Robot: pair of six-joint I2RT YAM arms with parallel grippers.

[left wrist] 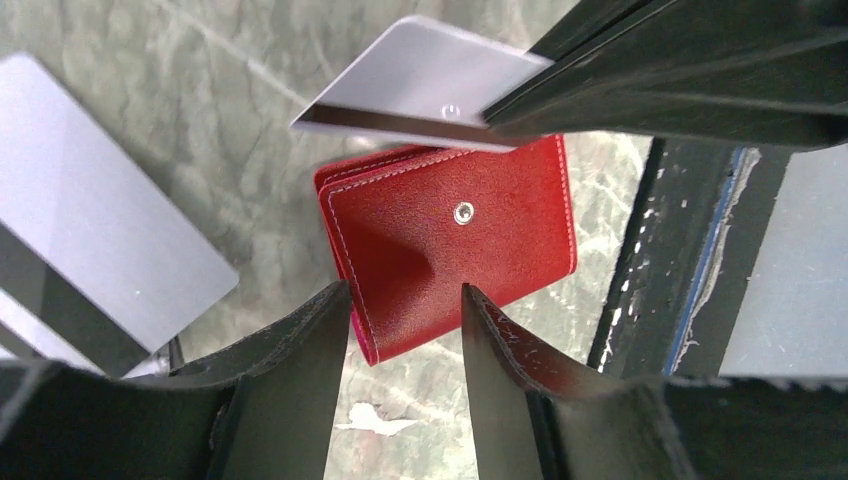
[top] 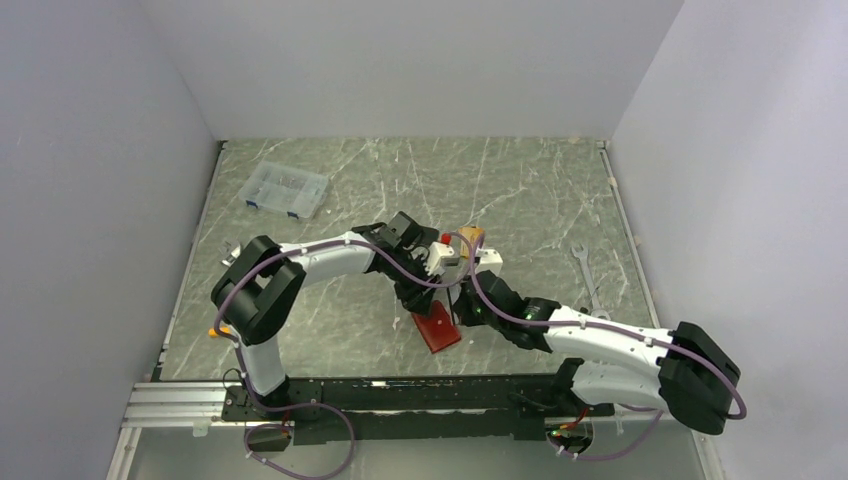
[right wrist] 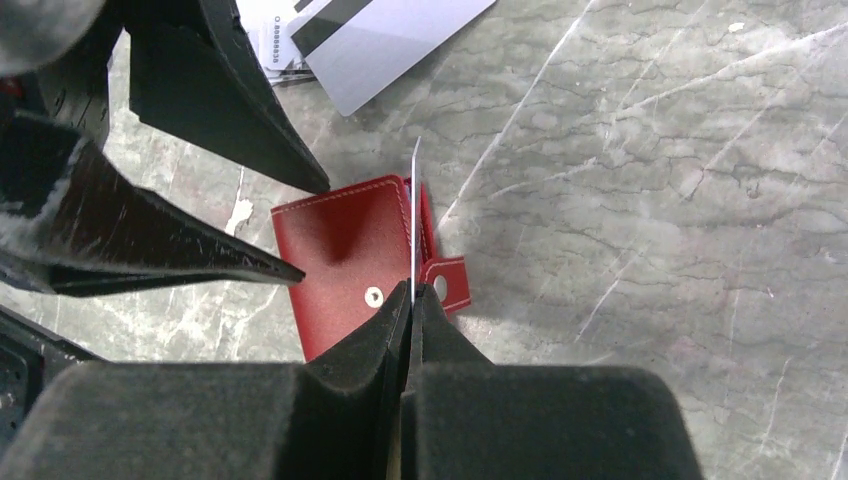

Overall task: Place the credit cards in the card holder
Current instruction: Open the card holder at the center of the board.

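The dark-red card holder (top: 437, 331) lies folded on the table near the front edge, its snap tab (right wrist: 447, 282) undone. My right gripper (right wrist: 411, 295) is shut on a grey-white credit card (right wrist: 414, 200), held on edge over the holder's (right wrist: 345, 255) right side. In the left wrist view this card (left wrist: 415, 85) hangs above the holder (left wrist: 450, 250). My left gripper (left wrist: 405, 300) is open and empty just above the holder's far left corner. More grey-white cards with a dark stripe (left wrist: 90, 235) lie beside it on the table; they also show in the right wrist view (right wrist: 385, 30).
A clear compartment box (top: 288, 190) stands at the back left. A wrench (top: 586, 268) lies at the right. A small orange object (top: 472, 236) sits behind the grippers. The metal rail (top: 180, 405) runs along the near edge.
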